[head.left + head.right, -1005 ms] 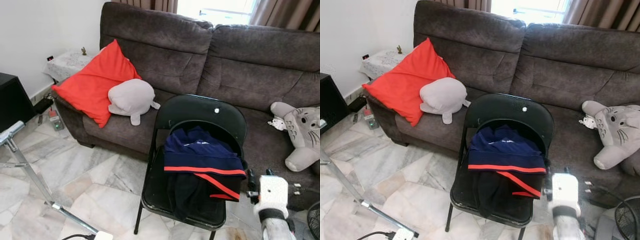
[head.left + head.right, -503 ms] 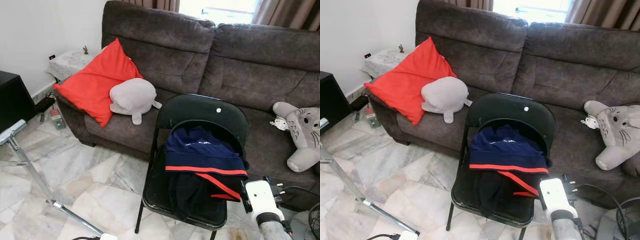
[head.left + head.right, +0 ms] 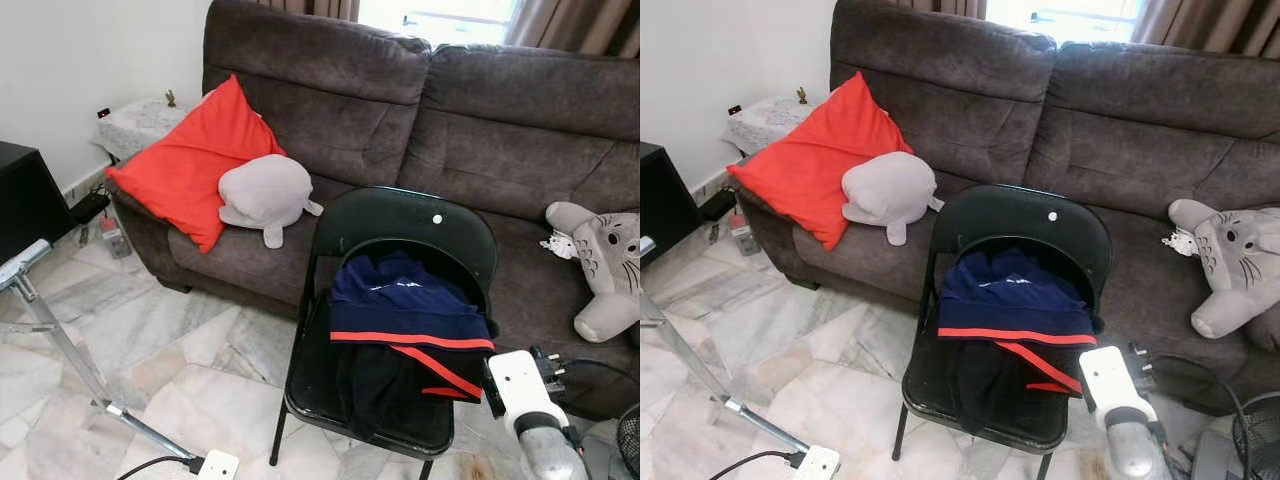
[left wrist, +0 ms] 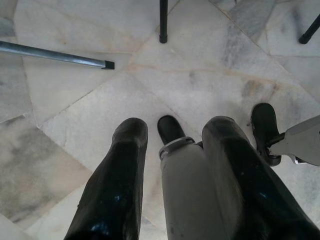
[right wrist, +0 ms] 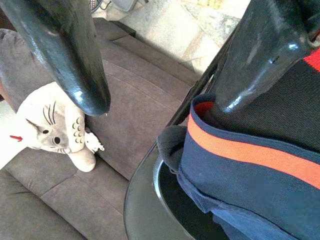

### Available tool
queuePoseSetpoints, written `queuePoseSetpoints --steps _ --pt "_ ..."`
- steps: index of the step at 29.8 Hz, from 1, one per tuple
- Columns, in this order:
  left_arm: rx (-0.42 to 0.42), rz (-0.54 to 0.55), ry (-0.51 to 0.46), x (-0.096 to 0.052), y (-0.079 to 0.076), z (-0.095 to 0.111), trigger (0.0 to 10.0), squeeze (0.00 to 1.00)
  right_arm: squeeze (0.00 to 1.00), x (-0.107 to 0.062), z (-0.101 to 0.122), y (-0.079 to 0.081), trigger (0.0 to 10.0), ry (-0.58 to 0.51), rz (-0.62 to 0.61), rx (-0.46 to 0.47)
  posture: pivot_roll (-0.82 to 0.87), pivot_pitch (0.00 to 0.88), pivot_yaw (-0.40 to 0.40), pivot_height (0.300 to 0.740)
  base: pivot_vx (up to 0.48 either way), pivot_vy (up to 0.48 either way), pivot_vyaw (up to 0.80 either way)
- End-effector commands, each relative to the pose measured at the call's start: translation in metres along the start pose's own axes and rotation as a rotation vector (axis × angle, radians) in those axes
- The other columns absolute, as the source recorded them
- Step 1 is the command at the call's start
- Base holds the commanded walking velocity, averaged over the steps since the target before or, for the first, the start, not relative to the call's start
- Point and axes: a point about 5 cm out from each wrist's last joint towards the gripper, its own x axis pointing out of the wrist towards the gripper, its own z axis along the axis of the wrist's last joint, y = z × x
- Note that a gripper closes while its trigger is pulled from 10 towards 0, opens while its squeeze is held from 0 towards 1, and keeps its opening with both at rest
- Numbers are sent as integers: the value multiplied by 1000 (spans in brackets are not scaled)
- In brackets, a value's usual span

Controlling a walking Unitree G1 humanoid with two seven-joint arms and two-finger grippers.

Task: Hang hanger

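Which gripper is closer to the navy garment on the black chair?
Right. The right gripper is open beside the navy garment, at the black chair edge. The left gripper points down at the marble floor, away from it.

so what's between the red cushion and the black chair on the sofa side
A grey plush toy lies on the sofa between the red cushion and the black chair, leaning against the cushion; both eye views show it.
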Motion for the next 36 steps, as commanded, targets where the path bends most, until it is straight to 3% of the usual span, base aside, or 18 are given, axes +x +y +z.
queuePoseSetpoints --steps 1,12,18,25,36 --pt "8 -2 39 -2 4 -12 10000 0 0 2 -3 -2 10000 20 5 1 -54 52 -42 740 0 0 0" --pt "7 3 60 -7 11 -29 10000 0 0 12 -2 -10 10000 29 -3 -14 -47 52 -39 740 0 0 0" --pt "8 -5 59 -9 5 -37 10000 0 0 17 0 -11 10000 26 17 -31 -44 53 -38 740 0 0 0" --pt "11 -14 52 -9 -4 -40 10000 0 0 25 4 -12 10000 13 28 -33 -41 53 -32 740 0 0 0" --pt "11 -8 42 -7 -2 -33 10000 0 0 37 20 -4 10000 -40 109 -63 -33 51 -25 740 0 0 0"
